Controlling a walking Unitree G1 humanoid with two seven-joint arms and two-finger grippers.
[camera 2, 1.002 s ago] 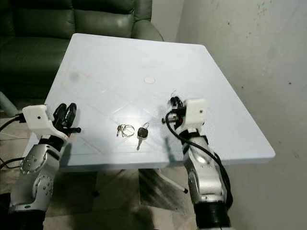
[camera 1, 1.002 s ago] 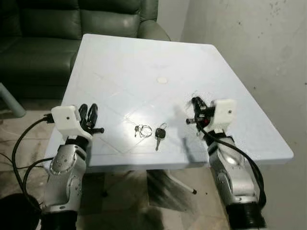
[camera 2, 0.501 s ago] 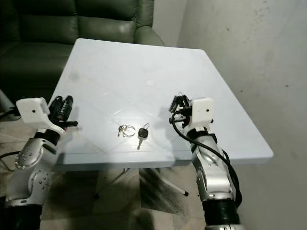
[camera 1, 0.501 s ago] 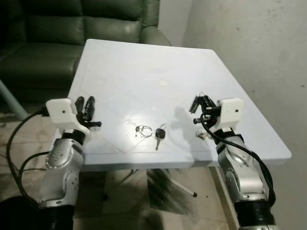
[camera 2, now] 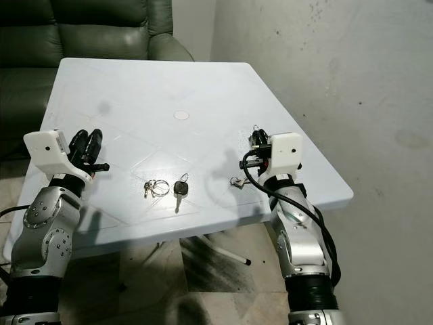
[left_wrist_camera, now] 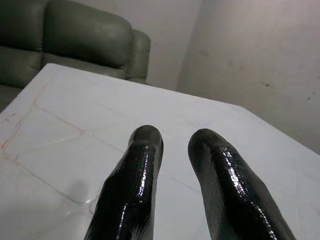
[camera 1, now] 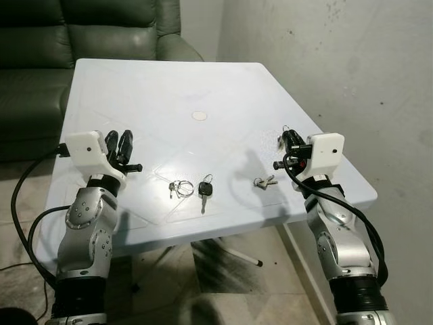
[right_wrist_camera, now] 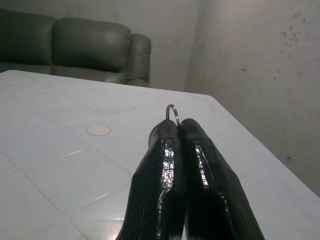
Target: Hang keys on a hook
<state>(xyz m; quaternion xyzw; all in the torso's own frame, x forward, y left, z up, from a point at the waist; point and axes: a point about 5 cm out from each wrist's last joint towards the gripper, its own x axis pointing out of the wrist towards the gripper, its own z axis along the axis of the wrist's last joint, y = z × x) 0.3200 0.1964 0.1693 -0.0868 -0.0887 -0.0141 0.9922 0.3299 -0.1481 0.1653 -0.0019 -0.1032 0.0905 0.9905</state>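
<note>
On the white table [camera 1: 155,88] lie a key ring [camera 1: 180,188] with small keys on it and a black-headed key [camera 1: 205,191], side by side near the front edge. A small silver bunch of keys [camera 1: 264,181] shows to their right, just below my right gripper [camera 1: 291,142]; whether it rests on the table I cannot tell. The right gripper is shut, with a thin metal ring [right_wrist_camera: 172,112] sticking up between its fingertips [right_wrist_camera: 167,132]. My left gripper [camera 1: 122,143] hovers over the table's left front, open and holding nothing, its fingers [left_wrist_camera: 145,145] apart.
A dark green sofa [camera 1: 101,34] stands behind the table. A grey wall [camera 1: 352,68] runs close along the right side. A small white disc [camera 1: 199,116] marks the table's middle. Tiled floor [camera 1: 223,284] lies under the front edge.
The camera has shifted, so the table sits further left in view. My right gripper has risen a little and closed, and the small silver keys now show below it.
</note>
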